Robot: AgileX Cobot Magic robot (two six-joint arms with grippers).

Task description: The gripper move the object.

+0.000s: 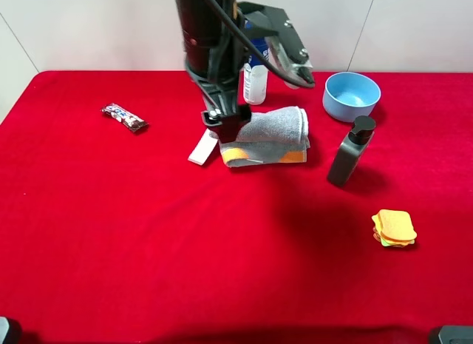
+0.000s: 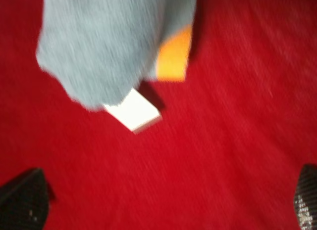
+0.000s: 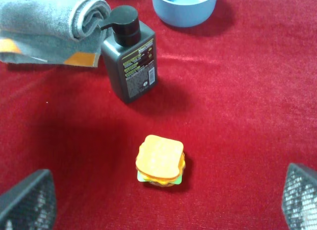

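Left claw (image 1: 228, 126): in the air well above the left end of the grey towel (image 1: 272, 133), black arm descending from above in the high view. The wrist view shows its two dark fingertips (image 2: 22, 200) far apart at the frame corners, nothing between them but red cloth. Spread, holding nothing. That view is motion-blurred.

Towel: folded, orange stripe band along its near edge, separate white block lying at its left end on the worktop (image 1: 148, 240). It lies towards the back, near the middle, of the red worktop.

Right claw (image 3: 158, 200): fingertips wide apart at the frame corners, empty. Spread as well. Not identifiable in the high view.

Around the towel: white bottle (image 1: 254, 81) just behind it; blue bowl (image 1: 351, 95) to its right, further back; dark pump bottle (image 1: 350, 152) upright, just right of the towel, apart from it. Small orange-yellow toy sandwich (image 1: 393, 229) well apart, front right. Wrapped snack bar (image 1: 124, 117) well apart at the left.
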